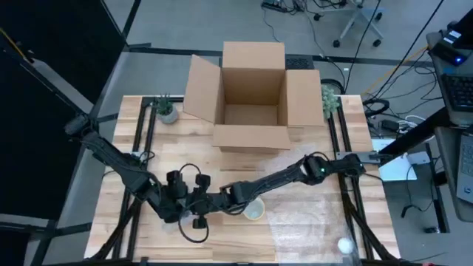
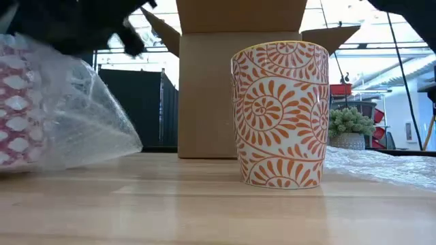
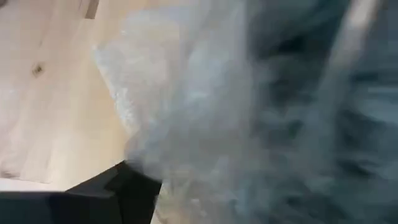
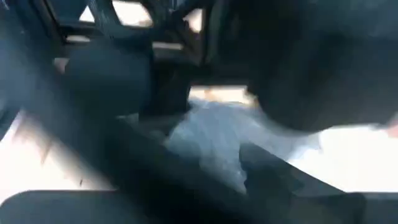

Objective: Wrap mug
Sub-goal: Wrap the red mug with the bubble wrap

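Note:
A mug with a red and white pattern [image 2: 17, 102] lies near the table's near left inside clear bubble wrap [image 2: 88, 119]; the wrap's loose end trails onto the wood. Dark gripper parts [image 2: 82, 24] hang right over it. In the high view my left gripper [image 1: 191, 203] and my right gripper [image 1: 222, 199] meet over that spot and hide the bundle. The left wrist view is filled by bubble wrap [image 3: 205, 106], and the right wrist view shows a bunch of it [image 4: 214, 143] behind dark arm parts. An orange spiral-patterned mug [image 2: 281, 116] stands upright on its base beside them [image 1: 253, 210].
An open cardboard box [image 1: 251, 96] stands at the table's far middle, with a small potted plant on each side [image 1: 166, 109] [image 1: 330, 98]. A sheet of bubble wrap [image 1: 318, 222] lies on the near right of the table, with a white lump [image 1: 345, 244] near its front edge.

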Tool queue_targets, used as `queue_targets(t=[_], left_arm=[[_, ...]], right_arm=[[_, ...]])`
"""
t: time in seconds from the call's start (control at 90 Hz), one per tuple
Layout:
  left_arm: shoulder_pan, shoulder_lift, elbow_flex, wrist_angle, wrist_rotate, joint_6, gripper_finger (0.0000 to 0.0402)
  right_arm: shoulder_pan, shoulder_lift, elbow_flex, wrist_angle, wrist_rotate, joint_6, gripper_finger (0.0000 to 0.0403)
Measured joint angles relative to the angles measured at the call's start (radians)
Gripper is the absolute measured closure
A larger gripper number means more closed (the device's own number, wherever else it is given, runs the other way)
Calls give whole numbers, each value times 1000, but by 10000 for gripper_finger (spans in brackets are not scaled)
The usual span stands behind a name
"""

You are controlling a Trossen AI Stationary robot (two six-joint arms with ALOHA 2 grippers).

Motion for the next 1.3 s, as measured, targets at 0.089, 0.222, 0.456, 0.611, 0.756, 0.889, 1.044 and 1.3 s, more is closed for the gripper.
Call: queue_targets(t=[0.089,0.222,0.456,0.611,0.756,0.889,1.044,1.3], left_arm=[[0,0,14,-12,0,3,132],[-1,-11,70,-79,13,6,132],[-4,-30,187,-229,25,6,132],[-3,-31,260,-313,18,-5,132],[-14,-32,345,-381,40,-12,132],[-43,-53,434,-502,21,-25,132],[-70,-81,451,-664,-169,-118,132],[-80,-87,268,-460,-180,-155,132]], right_arm=[[0,8,2,-17,1,16,300],[1,8,2,-25,1,18,300],[0,9,2,-31,0,19,300],[0,10,2,-32,0,18,300],[0,10,2,-33,-1,8,300],[0,11,1,-34,-1,-4,300],[0,11,1,-35,-3,-15,300],[0,11,0,-35,-3,-16,300]])
